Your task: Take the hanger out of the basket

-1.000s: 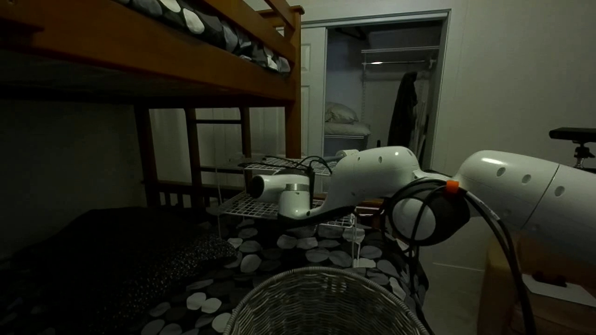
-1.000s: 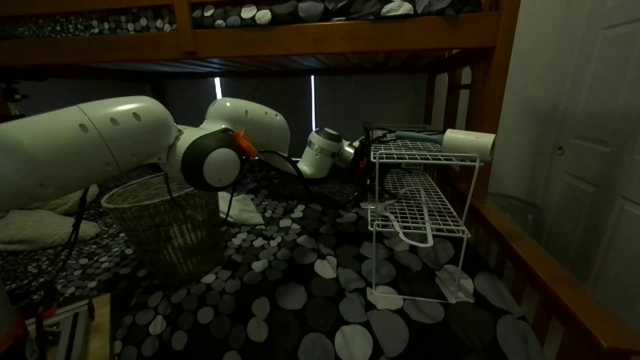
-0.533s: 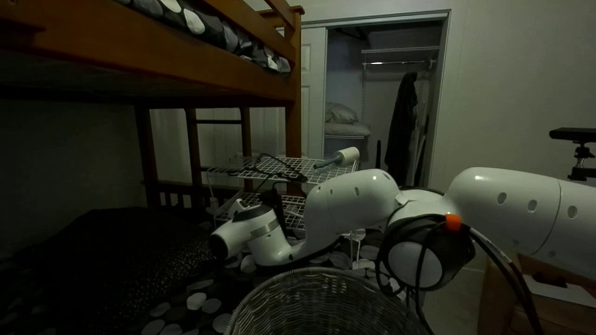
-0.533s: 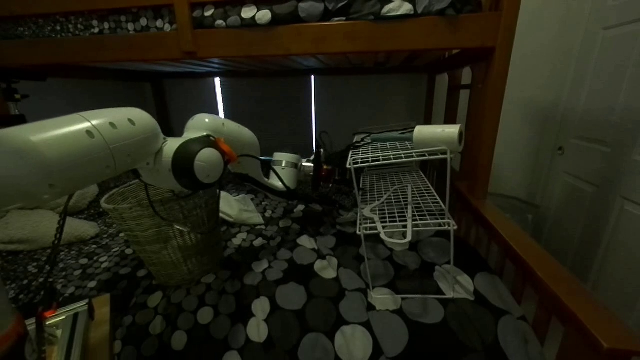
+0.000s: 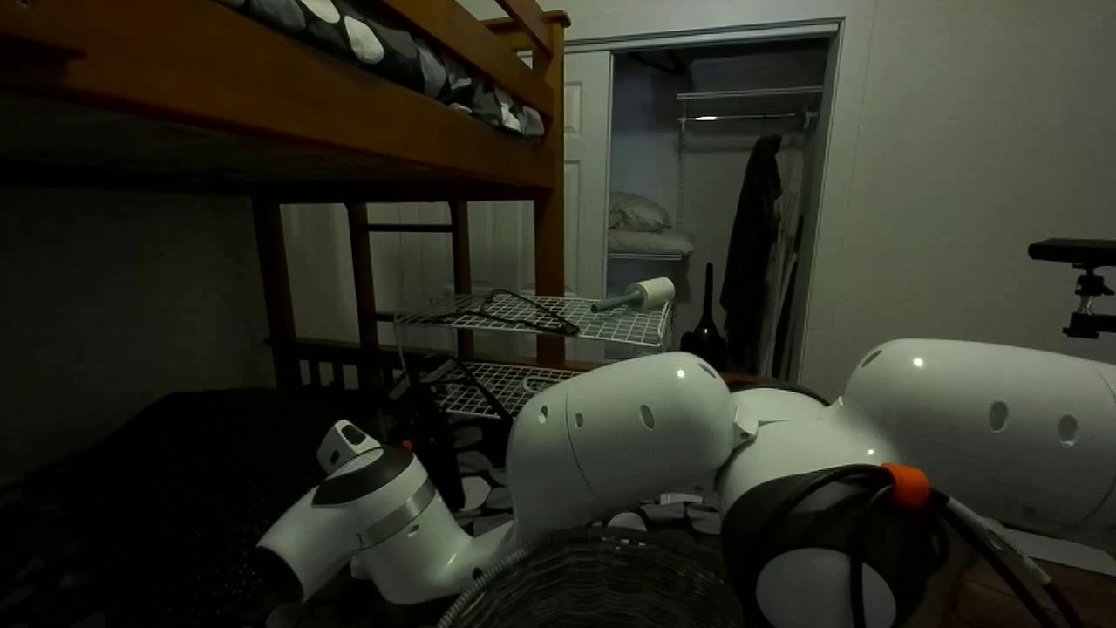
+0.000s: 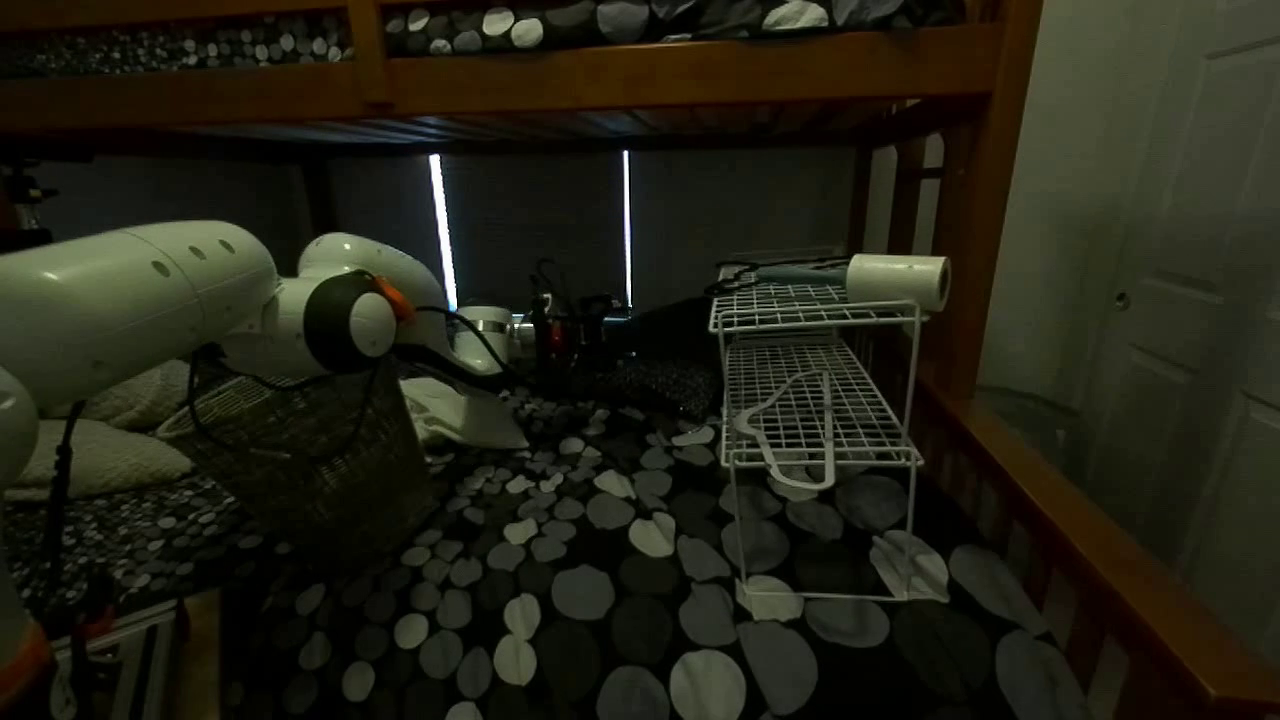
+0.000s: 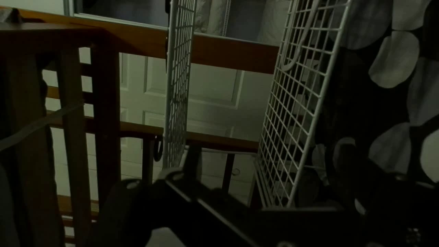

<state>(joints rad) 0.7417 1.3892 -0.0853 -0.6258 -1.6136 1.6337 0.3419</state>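
Note:
The rack is a white wire-grid shelf with two levels, in both exterior views (image 5: 623, 325) (image 6: 820, 447) and the wrist view (image 7: 310, 118). A dark hanger lies on its upper level, in both exterior views (image 5: 558, 324) (image 6: 727, 288). A white hanger leans over the lower level's front edge in an exterior view (image 6: 828, 440); part of it shows in the wrist view (image 7: 295, 55). My gripper (image 7: 270, 149) is open and empty, its dark fingers (image 7: 192, 163) spread wide. In an exterior view the gripper (image 6: 565, 330) stands away from the rack; its fingertips are too dark to make out there.
A lint roller (image 6: 898, 282) lies on the upper level. A round wicker basket (image 6: 330, 490) stands beneath my arm. Dark pillows (image 6: 650, 380), a white cloth (image 6: 465, 415) and light cushions (image 6: 100, 455) lie on the spotted bed. The bunk's wooden rail (image 6: 1080, 545) and overhead frame (image 6: 690, 78) enclose the space.
My arm has drawn back, away from the rack. The rack shifted and partly swung back. The dark hanger stays on the upper level. The wicker basket has been pushed and tilted.

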